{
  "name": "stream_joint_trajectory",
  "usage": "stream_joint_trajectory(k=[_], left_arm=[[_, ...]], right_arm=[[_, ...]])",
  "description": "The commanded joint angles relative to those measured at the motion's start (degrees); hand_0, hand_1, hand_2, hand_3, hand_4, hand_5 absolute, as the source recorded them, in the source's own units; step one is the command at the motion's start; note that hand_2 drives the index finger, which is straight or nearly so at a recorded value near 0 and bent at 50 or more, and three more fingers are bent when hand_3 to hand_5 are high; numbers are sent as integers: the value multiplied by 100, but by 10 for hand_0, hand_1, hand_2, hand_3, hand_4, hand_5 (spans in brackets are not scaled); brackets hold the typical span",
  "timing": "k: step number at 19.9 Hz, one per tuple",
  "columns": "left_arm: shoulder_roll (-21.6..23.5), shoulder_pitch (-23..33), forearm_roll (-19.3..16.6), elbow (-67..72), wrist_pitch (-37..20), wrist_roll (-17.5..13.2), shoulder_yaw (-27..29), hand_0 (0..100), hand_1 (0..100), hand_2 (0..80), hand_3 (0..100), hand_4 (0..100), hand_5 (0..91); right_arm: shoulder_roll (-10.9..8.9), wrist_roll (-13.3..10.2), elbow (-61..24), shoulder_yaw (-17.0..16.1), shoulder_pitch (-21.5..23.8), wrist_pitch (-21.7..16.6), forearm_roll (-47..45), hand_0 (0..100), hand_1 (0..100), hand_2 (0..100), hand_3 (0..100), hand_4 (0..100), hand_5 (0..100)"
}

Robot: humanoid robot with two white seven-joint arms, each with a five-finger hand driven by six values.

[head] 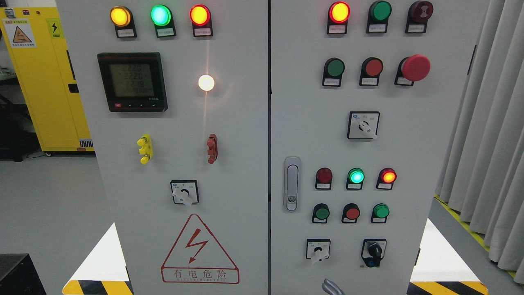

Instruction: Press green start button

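Note:
A grey control cabinet with two doors fills the view. On the right door (pixel 409 164) a green push button (pixel 335 68) sits in the upper row beside a red button (pixel 373 67) and a red mushroom stop (pixel 415 67). A second green push button (pixel 321 213) sits in the lower row, with a red button (pixel 352 213) and another green one (pixel 381 211) to its right. Only the tip of my right hand (pixel 331 287) shows, at the bottom edge below the lower row, not touching any button. My left hand is out of view.
Lit lamps run along the top and above the lower row, two of them green (pixel 356 177). Rotary switches (pixel 318 249), a key switch (pixel 373 250) and a door handle (pixel 291 184) are near the lower buttons. A yellow cabinet (pixel 45 82) stands left, curtains (pixel 491 123) right.

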Motion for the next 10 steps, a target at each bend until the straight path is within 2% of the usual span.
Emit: stream_joint_trajectory(k=[1, 2, 3, 4, 5, 7, 8, 10], left_arm=[[0, -1, 0, 3, 4, 2, 0, 120, 556, 0, 0, 0, 0], [0, -2, 0, -6, 4, 2, 0, 120, 556, 0, 0, 0, 0], [0, -2, 0, 3, 4, 2, 0, 120, 556, 0, 0, 0, 0], [0, -2, 0, 3, 4, 2, 0, 120, 556, 0, 0, 0, 0], [0, -2, 0, -6, 4, 2, 0, 120, 556, 0, 0, 0, 0], [0, -2, 0, -6, 4, 2, 0, 120, 556, 0, 0, 0, 0], [0, -2, 0, 3, 4, 2, 0, 120, 556, 0, 0, 0, 0], [0, -2, 0, -6, 4, 2, 0, 120, 556, 0, 0, 0, 0]], right_arm=[[-29, -69, -281, -578, -343, -4, 1815, 478, 902, 0, 334, 404, 361], [-29, -69, -272, -675, -501, 5, 2079, 475, 909, 0, 381, 461, 411], [-29, -69, -237, -737, -651, 22, 2282, 496, 959, 0, 628, 717, 695], [-29, -69, -202, -763, -765, 31, 2432, 512, 967, 0, 652, 731, 715], [-29, -69, -132, -764, -854, 49, 2494, 536, 984, 0, 780, 853, 842], [-29, -112, -79, -764, -1003, 180, 2512, 529, 986, 0, 814, 895, 902], [-29, -121, -70, -764, -1082, 311, 2512, 467, 988, 0, 858, 929, 997], [-46, -113, 17, -755, -1301, 540, 2512, 501, 993, 0, 870, 935, 1000]])
